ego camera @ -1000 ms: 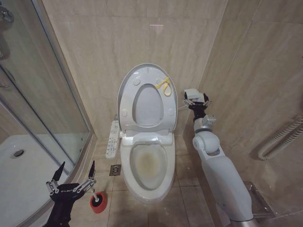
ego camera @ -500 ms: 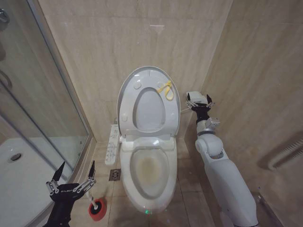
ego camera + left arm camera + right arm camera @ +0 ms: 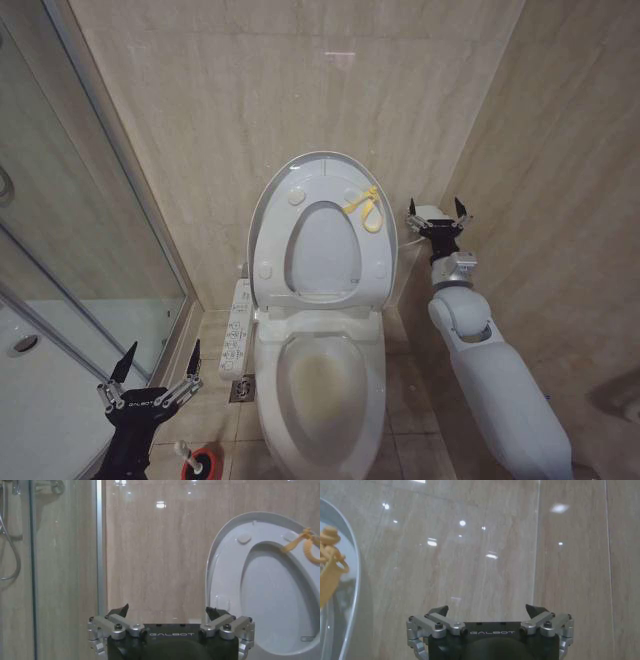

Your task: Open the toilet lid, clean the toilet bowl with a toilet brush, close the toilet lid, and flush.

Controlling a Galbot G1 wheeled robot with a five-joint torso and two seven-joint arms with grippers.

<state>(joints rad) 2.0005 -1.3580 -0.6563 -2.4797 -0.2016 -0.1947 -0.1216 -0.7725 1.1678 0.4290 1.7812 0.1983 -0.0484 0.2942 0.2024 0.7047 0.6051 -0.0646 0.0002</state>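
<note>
The toilet lid (image 3: 318,173) stands raised against the back wall with the seat ring (image 3: 372,262) folded up on it and a yellow strap (image 3: 365,209) near its upper right. Below, the toilet bowl (image 3: 322,385) lies uncovered, with yellowish staining inside. The toilet brush (image 3: 183,451) stands in a red cup (image 3: 204,464) on the floor to the bowl's left. My left gripper (image 3: 160,362) is open and empty just above the cup. My right gripper (image 3: 437,207) is open beside the lid's right edge, apart from it. The left wrist view shows the left gripper (image 3: 167,611) open before the back wall, left of the lid (image 3: 230,566); the right gripper (image 3: 487,609) faces the wall.
A glass shower door (image 3: 90,230) and white shower tray (image 3: 40,400) fill the left. A white control panel (image 3: 238,325) juts from the toilet's left side, with a floor drain (image 3: 245,388) beside it. Tiled walls close in behind and on the right.
The whole view has shifted: the toilet now sits larger and lower, the red cup nearer the bottom edge. The right wrist has turned and drawn slightly away from the lid's edge.
</note>
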